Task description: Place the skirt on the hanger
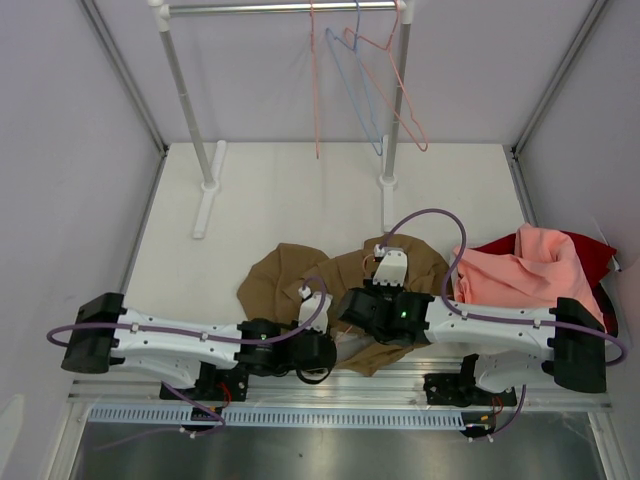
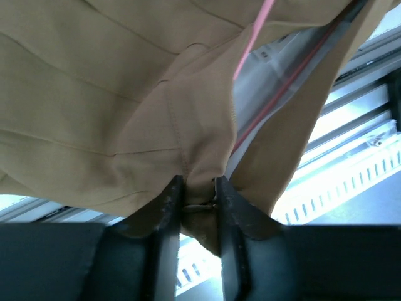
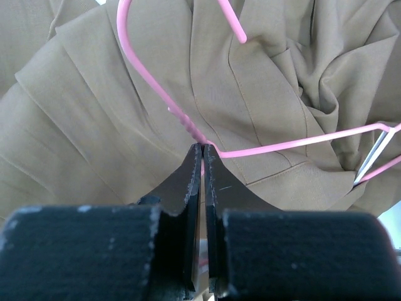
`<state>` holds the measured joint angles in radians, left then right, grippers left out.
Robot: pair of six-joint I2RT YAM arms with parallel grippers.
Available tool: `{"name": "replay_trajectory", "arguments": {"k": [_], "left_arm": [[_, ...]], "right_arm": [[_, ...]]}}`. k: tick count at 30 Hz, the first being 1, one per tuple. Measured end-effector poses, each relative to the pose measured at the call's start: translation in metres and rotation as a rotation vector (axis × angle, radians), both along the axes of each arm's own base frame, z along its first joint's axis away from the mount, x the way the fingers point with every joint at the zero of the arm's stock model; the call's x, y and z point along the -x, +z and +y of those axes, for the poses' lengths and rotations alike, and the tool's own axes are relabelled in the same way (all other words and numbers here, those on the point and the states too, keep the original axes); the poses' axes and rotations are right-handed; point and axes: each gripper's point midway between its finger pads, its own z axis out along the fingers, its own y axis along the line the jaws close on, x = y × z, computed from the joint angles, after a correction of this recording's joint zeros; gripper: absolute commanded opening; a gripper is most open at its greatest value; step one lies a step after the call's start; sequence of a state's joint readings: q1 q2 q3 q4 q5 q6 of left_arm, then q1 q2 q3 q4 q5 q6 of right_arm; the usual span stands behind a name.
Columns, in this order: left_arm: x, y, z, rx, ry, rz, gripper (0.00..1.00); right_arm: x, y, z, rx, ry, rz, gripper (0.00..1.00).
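Observation:
The tan-brown pleated skirt (image 1: 290,278) lies bunched on the table in front of both arms. My left gripper (image 2: 199,191) is shut on a fold of the skirt's edge (image 2: 125,100), lifting it; the pale lining (image 2: 276,75) and a pink wire show inside. My right gripper (image 3: 203,148) is shut on the neck of a salmon-pink wire hanger (image 3: 156,94), whose hook curves up over the skirt (image 3: 88,125) and whose shoulder runs right. In the top view the right gripper (image 1: 385,262) sits over the skirt's middle and the left gripper (image 1: 310,300) at its near edge.
A garment rail (image 1: 280,8) at the back carries more pink hangers (image 1: 395,90) and a light blue hanger (image 1: 355,90). A salmon-pink cloth (image 1: 525,275) over a dark red cloth (image 1: 590,255) lies at the right. The rail's white feet (image 1: 208,190) stand on the table.

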<state>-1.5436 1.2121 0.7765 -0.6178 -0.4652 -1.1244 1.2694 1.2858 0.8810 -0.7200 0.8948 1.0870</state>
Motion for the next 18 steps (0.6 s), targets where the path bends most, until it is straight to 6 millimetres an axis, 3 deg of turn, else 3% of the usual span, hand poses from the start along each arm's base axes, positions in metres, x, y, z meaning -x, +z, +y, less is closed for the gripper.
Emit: {"name": "replay_trajectory", "arguments": {"k": [1, 4, 13, 18], "left_arm": [[0.000, -0.001, 0.002, -0.003, 0.002, 0.001, 0.15], [-0.002, -0.004, 0.009, -0.001, 0.014, 0.007, 0.00], [-0.037, -0.012, 0.035, 0.013, 0.107, 0.020, 0.00], [-0.086, -0.006, 0.050, 0.003, 0.183, -0.020, 0.00]], "right_arm": [[0.000, 0.000, 0.000, 0.000, 0.001, 0.001, 0.00], [0.000, 0.000, 0.001, 0.001, 0.005, 0.002, 0.00], [-0.010, 0.004, 0.002, -0.004, 0.000, -0.013, 0.00], [-0.029, 0.013, -0.001, -0.020, -0.030, -0.033, 0.00]]}}
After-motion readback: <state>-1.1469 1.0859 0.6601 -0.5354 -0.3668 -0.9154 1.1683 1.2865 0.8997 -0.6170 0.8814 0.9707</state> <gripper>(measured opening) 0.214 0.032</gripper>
